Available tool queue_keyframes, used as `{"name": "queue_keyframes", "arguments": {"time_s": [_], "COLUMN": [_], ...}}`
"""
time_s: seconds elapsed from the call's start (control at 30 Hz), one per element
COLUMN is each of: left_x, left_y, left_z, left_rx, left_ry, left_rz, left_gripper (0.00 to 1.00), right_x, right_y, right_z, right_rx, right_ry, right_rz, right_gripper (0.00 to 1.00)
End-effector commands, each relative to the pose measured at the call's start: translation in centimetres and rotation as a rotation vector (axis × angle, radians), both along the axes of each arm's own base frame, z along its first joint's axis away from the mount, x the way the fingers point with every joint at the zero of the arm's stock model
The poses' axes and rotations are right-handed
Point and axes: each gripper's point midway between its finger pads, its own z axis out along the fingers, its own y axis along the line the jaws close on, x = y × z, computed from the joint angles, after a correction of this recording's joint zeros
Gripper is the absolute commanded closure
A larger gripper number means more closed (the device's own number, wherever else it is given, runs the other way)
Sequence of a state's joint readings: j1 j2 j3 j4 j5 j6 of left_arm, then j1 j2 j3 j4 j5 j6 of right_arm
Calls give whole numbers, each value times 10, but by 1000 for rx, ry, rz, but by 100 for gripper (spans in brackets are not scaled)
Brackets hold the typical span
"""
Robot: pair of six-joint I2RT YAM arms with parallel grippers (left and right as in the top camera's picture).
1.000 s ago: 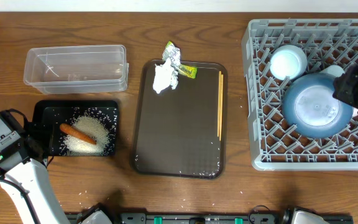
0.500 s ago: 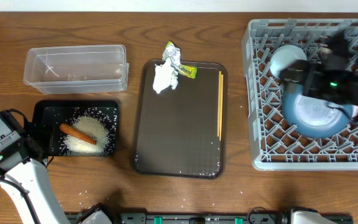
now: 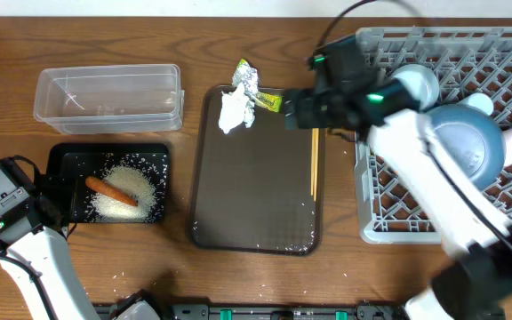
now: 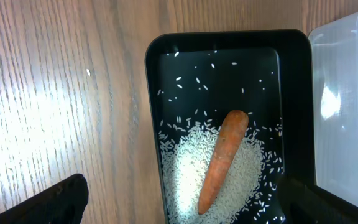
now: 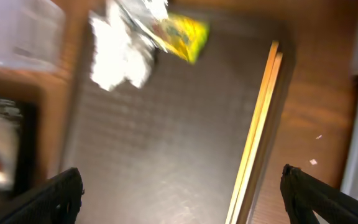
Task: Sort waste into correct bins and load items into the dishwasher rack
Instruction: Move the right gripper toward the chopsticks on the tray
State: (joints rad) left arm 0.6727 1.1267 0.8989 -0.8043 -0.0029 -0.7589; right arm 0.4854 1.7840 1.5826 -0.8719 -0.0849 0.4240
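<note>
My right gripper [image 3: 299, 110] hovers open over the brown tray's far right corner, nothing between its fingers; in the right wrist view [image 5: 180, 186] the tray lies below it. The chopsticks [image 3: 314, 160] [image 5: 257, 143] lie along the tray's right edge. White tissue [image 3: 236, 111] [image 5: 120, 53], silver foil [image 3: 247, 75] and a yellow-green packet [image 3: 269, 102] [image 5: 182, 34] sit at the tray's far end. The black bin [image 3: 60, 178] [image 4: 157, 74] holds rice [image 3: 136, 182] [image 4: 185, 180] and a carrot [image 3: 109, 189] [image 4: 222, 158]. My left gripper [image 4: 182, 202] is open above it. The clear tub [image 3: 108, 96] is empty. The grey rack [image 3: 363, 178] holds a large blue bowl [image 3: 465, 147] and a small light-blue bowl [image 3: 420, 82].
The brown tray [image 3: 256, 187] sits mid-table between the bins and the rack. My right arm [image 3: 434, 196] crosses over the rack's front left part. A whitish cup [image 3: 480, 103] shows behind the blue bowl. Loose rice grains [image 3: 118, 280] lie on the table near the front edge.
My right gripper has opened and swung left from over the rack to the tray's far right corner. The large blue bowl stays in the rack. The left arm has not moved.
</note>
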Motion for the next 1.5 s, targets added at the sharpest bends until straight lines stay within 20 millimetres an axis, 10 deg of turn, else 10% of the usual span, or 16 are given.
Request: {"name": "queue_keyframes", "arguments": {"time_s": [0.0,0.33,0.53,1.47], "left_x": [2,2,2,2], "left_y": [4,4,4,4], "left_z": [6,6,6,6], "left_rx": [13,13,13,13], "left_ry": [-8,-8,-8,-8], "left_rz": [5,5,5,5], "left_gripper": [2,2,2,2], "right_x": [17,15,14,20], "right_y": [-1,-2,3,-14], "right_z": [-32,-110,-121,-139], "right_rx": [-88,-175,-181,-245], "right_ry": [29,181,192,182], "right_rz": [-101,-114,-114,-176], "right_gripper": [1,11,35,34]}}
